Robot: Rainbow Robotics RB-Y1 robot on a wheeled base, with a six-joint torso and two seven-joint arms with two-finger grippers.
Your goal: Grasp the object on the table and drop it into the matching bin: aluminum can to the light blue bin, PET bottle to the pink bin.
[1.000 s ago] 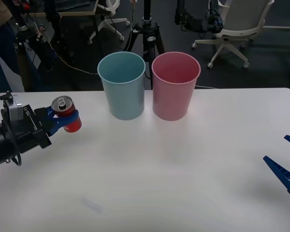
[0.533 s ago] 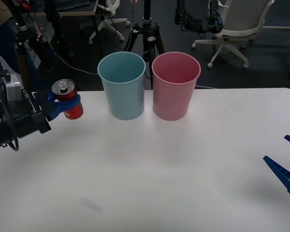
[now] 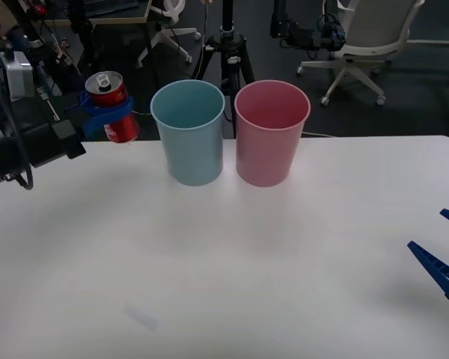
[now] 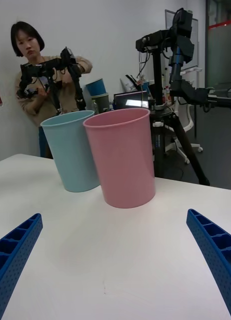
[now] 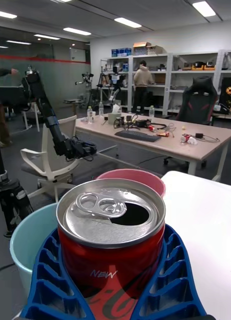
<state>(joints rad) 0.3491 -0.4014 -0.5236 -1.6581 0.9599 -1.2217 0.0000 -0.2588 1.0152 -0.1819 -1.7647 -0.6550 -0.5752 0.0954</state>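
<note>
Front view: the left gripper [image 3: 105, 112] clasps the aluminum can [image 3: 112, 107] upright, lifted level with the light blue bin [image 3: 188, 132] rim, just beside it, probably to clear that edge. Right wrist view: right gripper [image 4: 115, 260] open over bare tabletop [image 4: 120, 250]. Left wrist view: can in front of both bins

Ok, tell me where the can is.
In the front view the can is held upright in the left gripper, raised at the table's far left, beside the blue bin.
</note>
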